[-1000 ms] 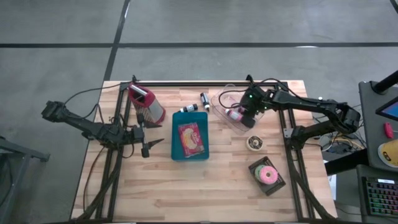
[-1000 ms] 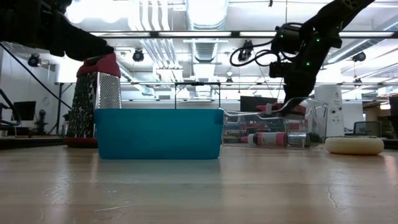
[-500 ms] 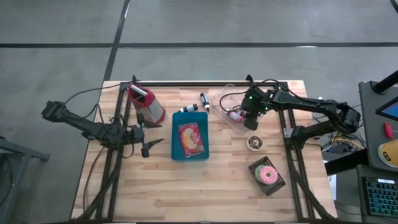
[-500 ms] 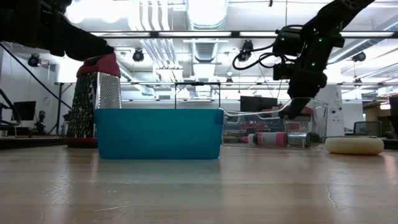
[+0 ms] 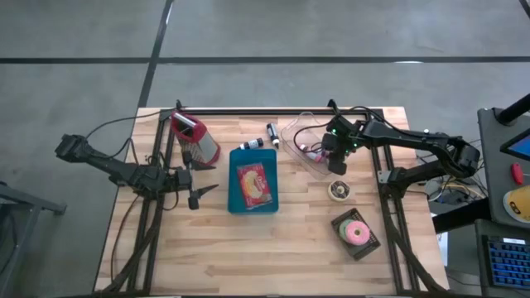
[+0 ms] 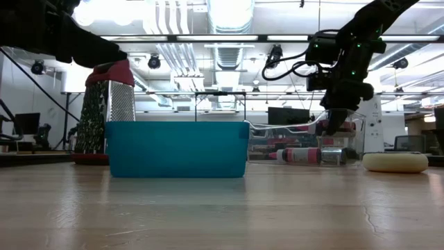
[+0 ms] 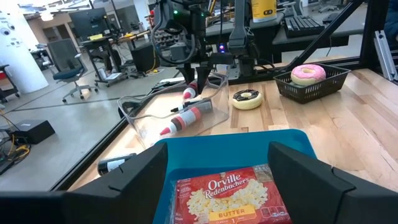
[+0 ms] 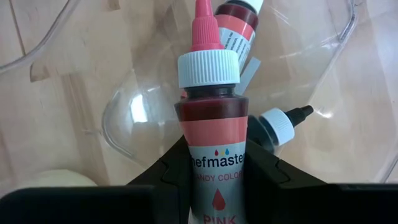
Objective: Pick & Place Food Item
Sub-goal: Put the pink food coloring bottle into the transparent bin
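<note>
Right gripper (image 8: 214,165) clamped on the pink food-colour bottle (image 8: 214,134), lowered into the clear plastic container (image 5: 300,141). Probably light, smooth and slippery; best gripped mid-body below the cap. Left gripper (image 7: 217,171) wide open, empty, just left of the blue bin (image 7: 273,138).

On the surface (image 5: 273,248), the bin (image 5: 252,187) sits mid-table with the popcorn packet (image 5: 254,184) inside. Left of it stands the grater (image 5: 195,139); right, the clear container (image 5: 305,142) (bottles in it). Nearer the right front lie the donut (image 5: 338,190) and the basket (image 5: 356,233).
</note>
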`<state>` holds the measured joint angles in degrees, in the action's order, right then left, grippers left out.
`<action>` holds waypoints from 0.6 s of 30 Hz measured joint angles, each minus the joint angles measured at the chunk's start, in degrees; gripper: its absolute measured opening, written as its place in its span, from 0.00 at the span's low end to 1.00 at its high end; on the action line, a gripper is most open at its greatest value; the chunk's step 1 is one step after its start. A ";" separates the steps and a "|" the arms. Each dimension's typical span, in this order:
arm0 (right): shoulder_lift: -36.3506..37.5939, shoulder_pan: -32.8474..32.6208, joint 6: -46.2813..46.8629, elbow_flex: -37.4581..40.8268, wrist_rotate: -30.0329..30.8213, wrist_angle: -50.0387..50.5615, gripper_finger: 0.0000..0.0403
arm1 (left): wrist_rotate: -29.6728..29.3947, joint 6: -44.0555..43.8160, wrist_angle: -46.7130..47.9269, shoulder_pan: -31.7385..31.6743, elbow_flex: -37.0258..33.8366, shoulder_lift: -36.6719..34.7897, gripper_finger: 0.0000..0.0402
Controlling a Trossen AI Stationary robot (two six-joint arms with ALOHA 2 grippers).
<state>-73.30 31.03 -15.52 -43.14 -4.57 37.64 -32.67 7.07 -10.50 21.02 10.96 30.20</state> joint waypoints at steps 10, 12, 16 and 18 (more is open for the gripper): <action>0.00 0.01 -5.87 0.47 0.18 1.76 0.23 | 0.00 0.00 0.02 -0.02 0.00 0.00 0.71; 0.00 0.00 -6.55 0.88 0.18 2.40 0.26 | 0.00 0.00 0.02 -0.04 0.00 0.00 0.71; 0.00 0.00 -6.72 1.15 0.18 2.35 0.34 | 0.00 0.00 0.02 -0.04 0.00 0.00 0.71; 0.00 0.00 -6.53 1.19 0.64 2.31 0.39 | 0.00 0.00 0.02 -0.04 0.00 0.00 0.71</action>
<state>-73.30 31.03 -22.05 -41.95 -3.93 39.95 -32.67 7.07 -10.48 20.97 10.96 30.20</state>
